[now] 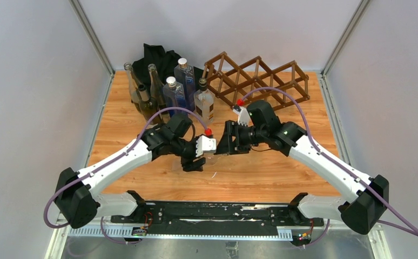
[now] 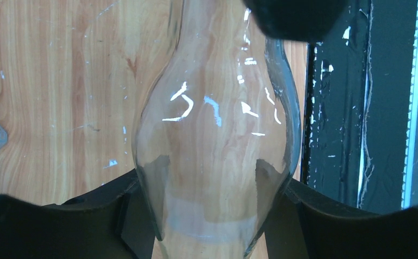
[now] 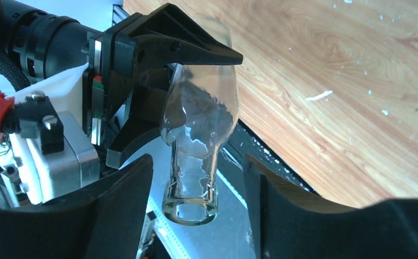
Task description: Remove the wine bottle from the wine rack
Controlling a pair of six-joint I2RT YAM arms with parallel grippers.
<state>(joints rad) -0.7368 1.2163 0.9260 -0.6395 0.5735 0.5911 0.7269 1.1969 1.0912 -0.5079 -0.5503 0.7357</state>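
A clear glass wine bottle (image 2: 217, 124) is held in the air over the wooden table, between my two arms, and shows only faintly in the top view (image 1: 213, 157). My left gripper (image 2: 212, 186) is shut on the bottle's wide body, both fingers pressed against the glass; it also shows in the top view (image 1: 202, 159). My right gripper (image 3: 197, 164) is open around the bottle's neck (image 3: 193, 178), with a gap on each side; it also shows in the top view (image 1: 224, 144). The dark brown lattice wine rack (image 1: 261, 81) stands at the back right with no bottle in it.
Several upright bottles (image 1: 174, 91) stand in a group at the back left, in front of a black cloth (image 1: 155, 58). The black base rail (image 1: 212, 213) runs along the table's near edge. Grey walls enclose the table on three sides.
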